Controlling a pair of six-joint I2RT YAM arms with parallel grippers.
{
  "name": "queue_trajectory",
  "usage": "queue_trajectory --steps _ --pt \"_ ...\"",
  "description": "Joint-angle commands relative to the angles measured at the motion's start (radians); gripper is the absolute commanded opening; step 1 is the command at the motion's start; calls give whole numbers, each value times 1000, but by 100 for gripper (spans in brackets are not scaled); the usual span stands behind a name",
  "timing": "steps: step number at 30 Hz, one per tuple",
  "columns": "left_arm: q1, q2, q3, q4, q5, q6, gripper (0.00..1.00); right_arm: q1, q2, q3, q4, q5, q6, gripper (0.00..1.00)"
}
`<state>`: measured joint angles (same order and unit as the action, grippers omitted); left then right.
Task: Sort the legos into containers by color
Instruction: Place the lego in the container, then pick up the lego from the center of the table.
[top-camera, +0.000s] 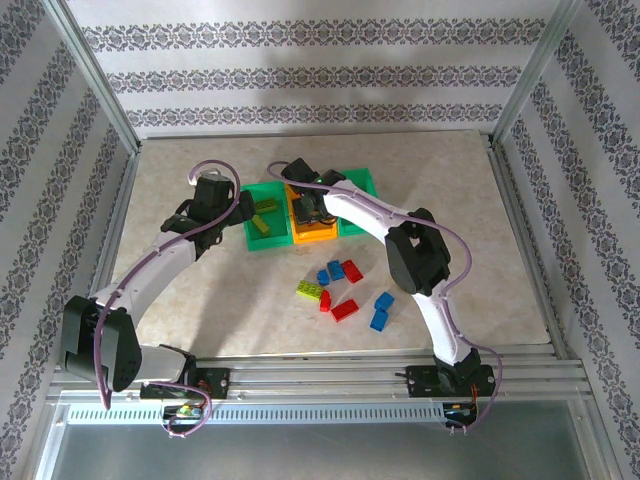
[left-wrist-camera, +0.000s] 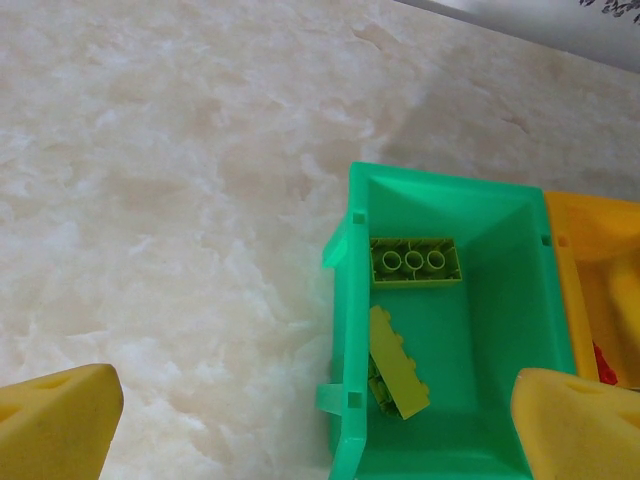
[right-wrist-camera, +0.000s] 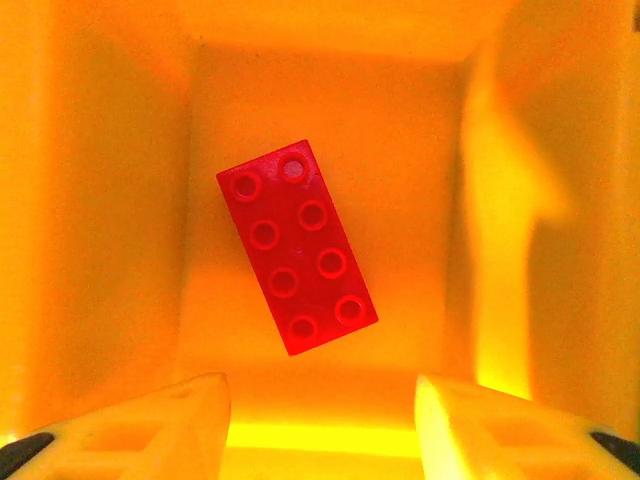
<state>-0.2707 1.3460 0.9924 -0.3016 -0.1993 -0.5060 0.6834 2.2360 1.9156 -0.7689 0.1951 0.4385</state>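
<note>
Yellow fingers of my right gripper stand wide apart over a red brick lying studs-up in the orange bin. Light, stiff, slick plastic, I judge: pinch it across the long sides. My left gripper gapes over the green bin.

Left arm arcs up from the lower left of the overhead view, its white link bowed toward centre and its wrist tipped downward. The left gripper hangs left of middle. On its wrist camera, the two yellow fingers sit in the bottom corners, spread wide apart. Right arm rises from the lower right, elbow bent sharply right of centre, forearm reaching up and left. The right gripper points down at a slant just above mid-frame. On its own camera, pale yellow fingertips flank the bottom edge, jaws parted.
</note>
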Motion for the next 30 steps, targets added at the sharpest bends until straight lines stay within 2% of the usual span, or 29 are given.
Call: queue_trajectory --steps 1,7,11,22,30 --pt "20 -31 -6 21 -9 -7 100 8 -82 -6 -23 32 -3 52" --pt "23 -35 -12 25 -8 -6 100 24 -179 -57 -7 48 11 54" --pt "27 -34 -21 36 -6 -12 100 30 -271 -150 23 68 30 55" --pt "44 -37 -45 57 41 -44 100 33 -601 -564 86 140 160 63" --pt "45 -49 -79 87 94 -52 100 34 -754 -775 92 138 230 64"
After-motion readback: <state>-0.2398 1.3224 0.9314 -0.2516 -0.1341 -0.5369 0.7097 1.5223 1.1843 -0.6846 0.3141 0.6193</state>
